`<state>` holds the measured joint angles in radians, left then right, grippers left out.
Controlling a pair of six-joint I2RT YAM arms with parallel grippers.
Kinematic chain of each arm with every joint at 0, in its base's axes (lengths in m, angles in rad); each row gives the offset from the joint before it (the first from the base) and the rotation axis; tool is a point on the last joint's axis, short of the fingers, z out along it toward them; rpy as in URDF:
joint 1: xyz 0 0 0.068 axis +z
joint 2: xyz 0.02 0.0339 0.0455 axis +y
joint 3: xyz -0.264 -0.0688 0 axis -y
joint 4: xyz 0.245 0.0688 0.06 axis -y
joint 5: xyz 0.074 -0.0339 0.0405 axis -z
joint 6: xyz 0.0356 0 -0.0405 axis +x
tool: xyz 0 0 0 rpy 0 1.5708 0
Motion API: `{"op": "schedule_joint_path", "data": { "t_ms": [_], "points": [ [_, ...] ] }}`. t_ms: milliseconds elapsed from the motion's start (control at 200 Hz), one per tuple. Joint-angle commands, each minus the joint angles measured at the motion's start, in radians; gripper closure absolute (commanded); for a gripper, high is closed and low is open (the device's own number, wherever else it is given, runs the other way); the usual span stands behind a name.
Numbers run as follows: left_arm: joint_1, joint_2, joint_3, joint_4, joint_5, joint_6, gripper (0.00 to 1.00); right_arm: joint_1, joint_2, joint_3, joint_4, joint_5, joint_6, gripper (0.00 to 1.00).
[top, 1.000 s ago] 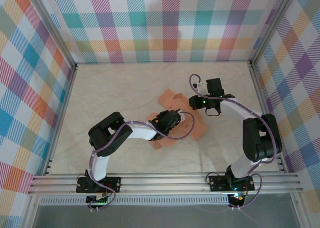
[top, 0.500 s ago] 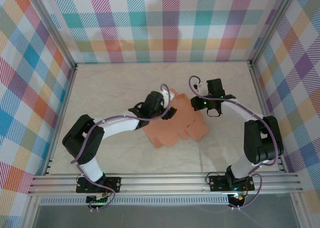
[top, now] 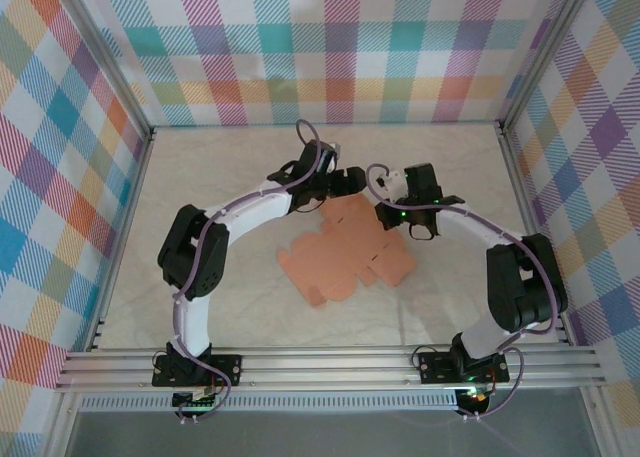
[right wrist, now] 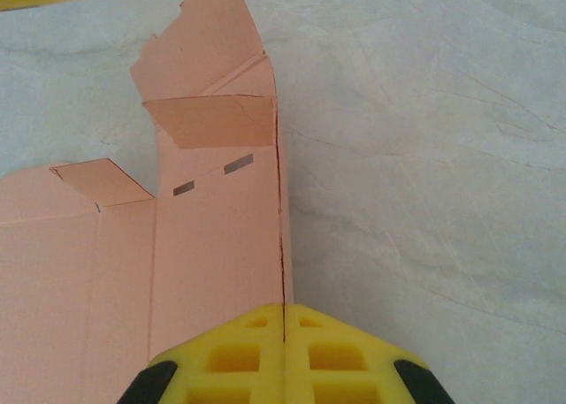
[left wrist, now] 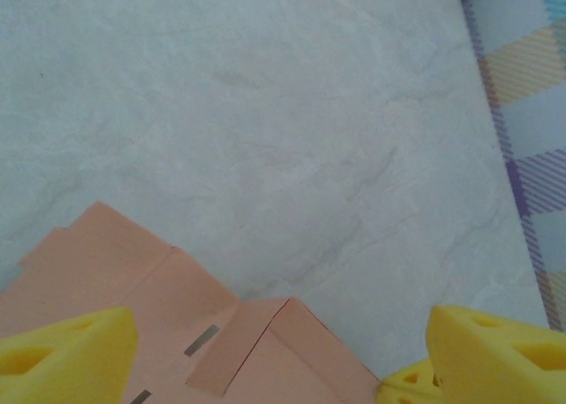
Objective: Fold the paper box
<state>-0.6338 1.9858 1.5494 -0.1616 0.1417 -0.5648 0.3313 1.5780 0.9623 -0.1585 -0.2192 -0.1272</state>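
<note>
Top external: salmon box (top: 345,257) lies flat as a sheet, mid-worktop (top: 230,187).
Left gripper (top: 343,181) hovers over its far edge, jaws wide; right gripper (right wrist: 283,320) has its jaws pinched on the right edge.

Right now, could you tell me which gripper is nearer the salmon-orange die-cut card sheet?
Right: right gripper grips the salmon-orange card sheet at its edge; left gripper hovers open above its far flap.
</note>
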Motion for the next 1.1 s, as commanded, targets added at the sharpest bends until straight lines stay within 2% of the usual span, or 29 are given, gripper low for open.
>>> {"op": "schedule_joint_path", "data": {
  "t_ms": [0,85,235,415,500,730,810,870,935,990,1095],
  "points": [
    [0.002,0.058,0.107,-0.192,0.028,-0.030,0.18,0.019,-0.019,-0.017,0.032,0.007,-0.047,1.00],
    [0.003,0.100,0.149,-0.257,0.019,-0.031,0.25,0.028,-0.021,-0.039,0.067,0.009,-0.067,1.00],
    [0.002,0.154,0.172,-0.271,0.002,-0.049,0.36,0.047,-0.038,-0.078,0.144,0.009,-0.111,1.00],
    [0.003,0.186,0.181,-0.286,0.027,-0.047,0.46,0.063,0.005,-0.020,0.050,0.062,-0.075,1.00],
    [0.002,0.190,0.170,-0.287,0.030,-0.046,0.49,0.079,0.016,-0.005,0.025,0.113,-0.056,1.00],
    [0.003,0.176,0.123,-0.275,0.041,-0.044,0.53,0.102,0.021,0.001,0.026,0.118,0.069,1.00],
    [0.003,0.164,0.099,-0.262,0.048,-0.043,0.54,0.111,0.025,-0.003,0.023,0.121,0.093,0.94],
    [0.003,0.160,0.083,-0.256,0.054,-0.044,0.55,0.111,0.021,-0.004,0.011,0.124,0.101,0.86],
    [0.003,0.152,0.061,-0.242,0.064,-0.045,0.55,0.109,0.017,0.002,-0.015,0.142,0.088,0.62],
    [0.003,0.143,0.041,-0.232,0.063,-0.048,0.55,0.098,0.014,0.009,-0.044,0.147,0.077,0.52],
    [0.003,0.131,0.020,-0.225,0.054,-0.047,0.55,0.054,0.019,0.032,-0.117,0.070,0.069,0.44]
  ]
}}
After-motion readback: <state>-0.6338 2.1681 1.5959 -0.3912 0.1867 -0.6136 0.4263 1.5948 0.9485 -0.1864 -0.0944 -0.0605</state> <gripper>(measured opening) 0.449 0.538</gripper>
